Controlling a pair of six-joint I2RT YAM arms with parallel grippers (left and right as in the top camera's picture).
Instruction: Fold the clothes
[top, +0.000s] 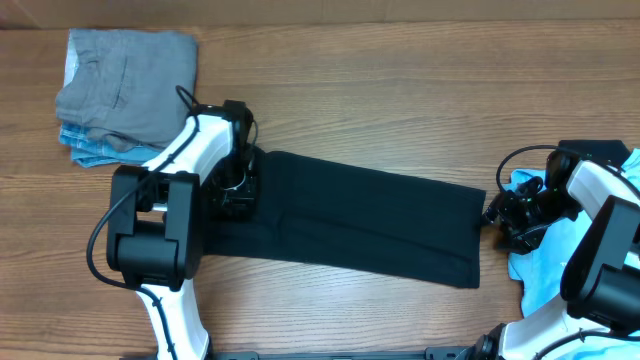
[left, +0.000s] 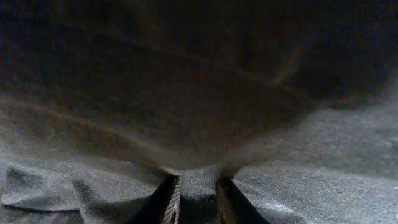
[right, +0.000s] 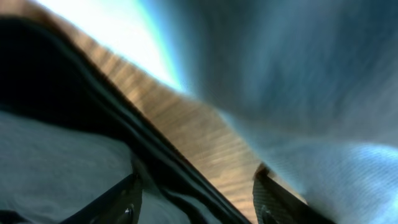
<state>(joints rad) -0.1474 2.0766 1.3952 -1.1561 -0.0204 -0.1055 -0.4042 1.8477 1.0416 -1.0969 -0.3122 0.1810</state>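
Note:
The black shirt (top: 370, 225) lies folded into a long band across the middle of the table. My left gripper (top: 238, 190) sits on its left end. In the left wrist view the gripper (left: 199, 202) has its jaws close together with a ridge of the dark fabric (left: 280, 186) loose between them. My right gripper (top: 500, 213) is at the band's right end. In the right wrist view it (right: 198, 190) stands open, the shirt's edge (right: 50, 155) running between its fingers over bare wood. The light blue tee (top: 535, 275) lies crumpled under the right arm and fills the right of that view (right: 311, 93).
A stack of folded garments sits at the far left corner: a grey piece (top: 125, 85) on top of blue denim (top: 90, 150). The wooden table (top: 380, 110) shows behind and in front of the band. Both arm bases stand at the near edge.

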